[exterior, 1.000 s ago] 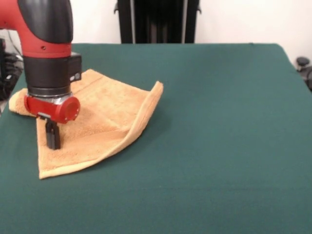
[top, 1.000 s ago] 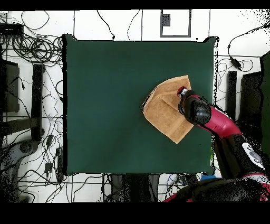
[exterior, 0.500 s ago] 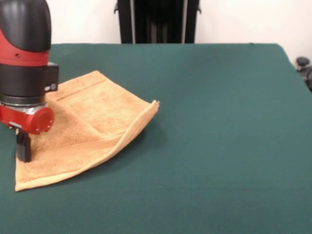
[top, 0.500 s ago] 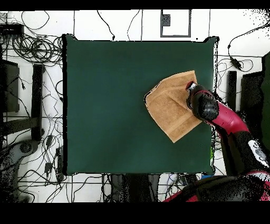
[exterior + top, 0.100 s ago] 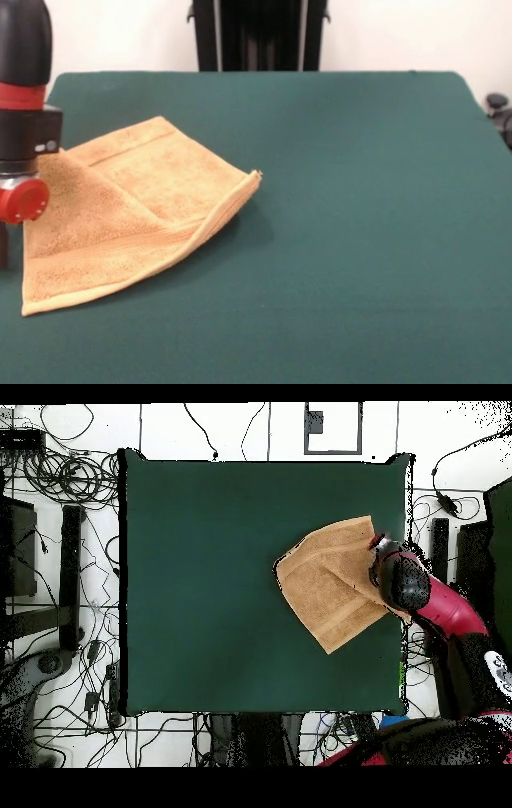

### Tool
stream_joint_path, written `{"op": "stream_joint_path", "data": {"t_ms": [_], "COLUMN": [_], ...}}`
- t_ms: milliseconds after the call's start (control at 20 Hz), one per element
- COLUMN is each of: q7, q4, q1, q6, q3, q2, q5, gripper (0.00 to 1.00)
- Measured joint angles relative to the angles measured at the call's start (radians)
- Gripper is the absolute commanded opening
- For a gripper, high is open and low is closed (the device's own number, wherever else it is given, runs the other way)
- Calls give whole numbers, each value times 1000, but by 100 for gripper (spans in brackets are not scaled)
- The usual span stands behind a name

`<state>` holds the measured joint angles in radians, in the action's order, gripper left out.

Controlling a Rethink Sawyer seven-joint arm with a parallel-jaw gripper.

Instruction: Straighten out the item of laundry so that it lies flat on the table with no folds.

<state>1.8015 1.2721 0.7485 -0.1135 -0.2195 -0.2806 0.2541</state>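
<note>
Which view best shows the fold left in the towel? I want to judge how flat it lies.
The front view: the towel shows one layer lapped over another, with a doubled edge raised at its right corner. The overhead view shows the towel as an outline near the table edge, with only a faint crease.

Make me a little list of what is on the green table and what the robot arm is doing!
table: dark green cloth top
towel: golden-tan, near one table edge in the overhead view
towel shape: not flat; one side is doubled over along a fold
arm: red and black, at the towel's edge
gripper: low by the towel at the picture's left edge in the front view; open or shut cannot be told
task: not done, fold remains
</note>
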Motion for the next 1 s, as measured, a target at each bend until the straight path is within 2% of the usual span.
{"op": "stream_joint_path", "data": {"t_ms": [500, 850, 1000], "q7": [0, 0, 0], "q4": [-8, 24, 28], "q1": [21, -6, -56], "q6": [-20, -119, -134], "q3": [-21, -25, -17], "q2": [-10, -52, -71], "q5": [8, -67, -105], "gripper": [0, 0, 0]}}
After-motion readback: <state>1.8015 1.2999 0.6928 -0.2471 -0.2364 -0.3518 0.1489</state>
